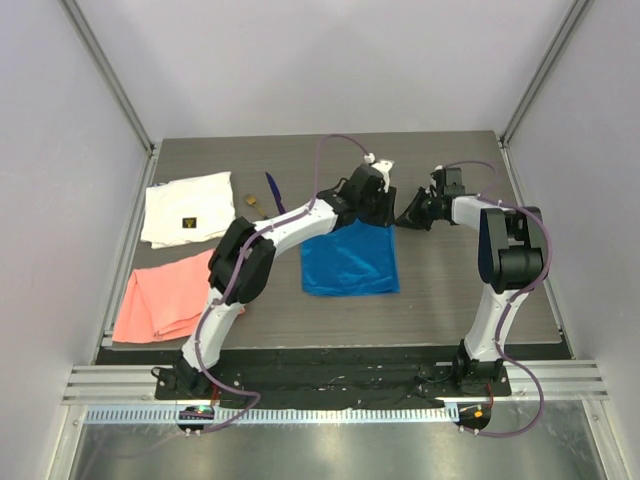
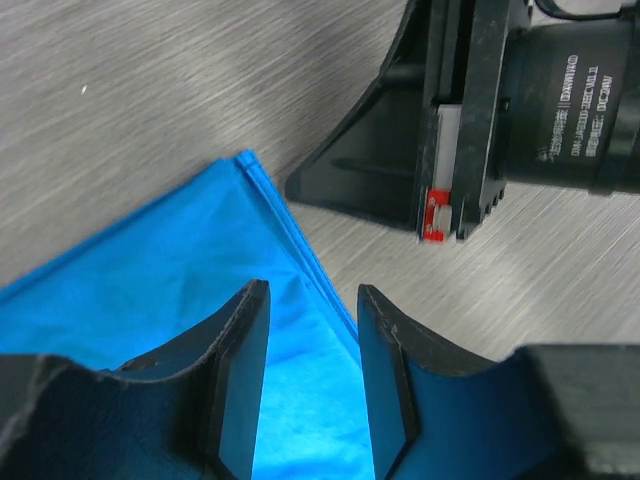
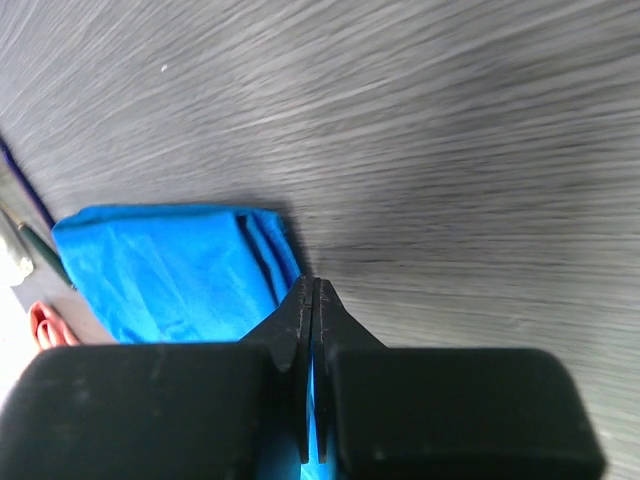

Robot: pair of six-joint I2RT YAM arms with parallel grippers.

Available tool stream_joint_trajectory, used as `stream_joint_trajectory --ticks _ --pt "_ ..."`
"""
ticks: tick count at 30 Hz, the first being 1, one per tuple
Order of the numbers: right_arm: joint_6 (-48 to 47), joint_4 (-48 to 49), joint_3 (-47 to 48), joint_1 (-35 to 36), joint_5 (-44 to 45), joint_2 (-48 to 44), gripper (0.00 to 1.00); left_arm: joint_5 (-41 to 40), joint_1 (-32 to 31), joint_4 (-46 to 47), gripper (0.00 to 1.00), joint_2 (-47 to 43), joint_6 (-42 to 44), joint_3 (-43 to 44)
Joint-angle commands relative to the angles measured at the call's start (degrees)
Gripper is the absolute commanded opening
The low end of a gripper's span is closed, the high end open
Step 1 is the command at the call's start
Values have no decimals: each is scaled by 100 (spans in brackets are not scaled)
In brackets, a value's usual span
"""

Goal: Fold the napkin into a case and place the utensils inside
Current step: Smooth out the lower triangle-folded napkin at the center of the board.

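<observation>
The bright blue napkin (image 1: 350, 258) lies folded flat in the middle of the table. My left gripper (image 1: 378, 208) hovers over its far right corner, jaws open, with blue cloth (image 2: 150, 290) below and between the fingers (image 2: 310, 295). My right gripper (image 1: 408, 218) is shut, its tip (image 3: 312, 285) just beside the napkin's right edge (image 3: 170, 270); in the left wrist view it (image 2: 350, 170) rests on bare table, apart from the cloth. The purple utensil (image 1: 272, 190) and the green-handled utensil (image 1: 255, 205) lie on the table left of the napkin.
A white cloth with a small dark label (image 1: 188, 208) lies at the far left. A salmon-pink cloth (image 1: 165, 295) lies in front of it at the left edge. The left arm reaches across above the napkin's far left part.
</observation>
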Motion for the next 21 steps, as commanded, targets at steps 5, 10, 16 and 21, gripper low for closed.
stream_joint_trajectory --ticks 5,10,16,21 --pt "86 712 -220 37 -196 -344 1 1605 418 -838 41 751 1401 1317" --pt "51 791 -220 46 -266 -326 1 2142 550 -1136 42 1226 1945 2002" --pt "-10 817 -246 37 -310 -370 1 2151 726 -1446 47 1815 2201 2680" --pt "16 861 -185 46 -415 -221 1 2196 743 -1076 47 2000 2079 2750"
